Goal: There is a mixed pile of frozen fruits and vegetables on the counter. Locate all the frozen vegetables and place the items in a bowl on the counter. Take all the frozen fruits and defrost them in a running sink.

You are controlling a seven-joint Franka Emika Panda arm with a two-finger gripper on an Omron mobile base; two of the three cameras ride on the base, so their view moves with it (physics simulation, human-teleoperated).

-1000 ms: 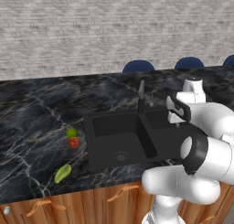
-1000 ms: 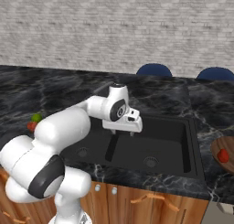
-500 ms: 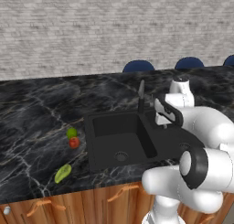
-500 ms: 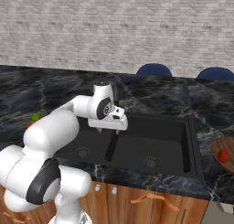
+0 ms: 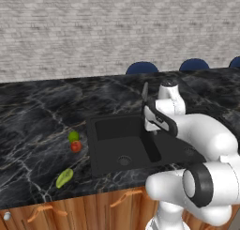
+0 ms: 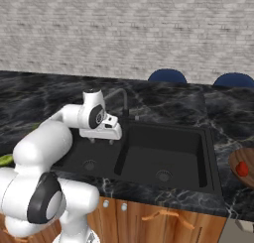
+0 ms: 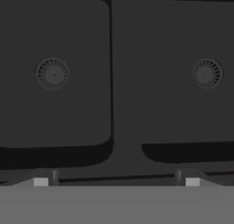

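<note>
My gripper (image 5: 151,129) hangs open and empty over the black double sink (image 5: 108,130), near the divider between its basins. Looking down through the hand view, the gripper (image 7: 116,181) has a round drain (image 7: 52,73) to either side of that divider (image 7: 122,81). On the counter (image 5: 33,116) left of the sink lie a green ball (image 5: 73,136), a red-orange ball (image 5: 76,146) touching it, and a yellow-green oblong (image 5: 64,178) nearer the front edge. A red chunk (image 6: 241,168) rests in a wooden bowl (image 6: 232,158) right of the sink (image 6: 168,148).
A slim dark faucet (image 6: 122,100) rises behind the sink, close behind my hand (image 6: 101,132). No water shows at the faucet. Blue chair backs (image 5: 142,67) stand beyond the counter's far edge. A grey brick wall closes the back.
The arm has swung left across the sink, carrying the open gripper from over the right basin toward the divider. The produce has not moved.
</note>
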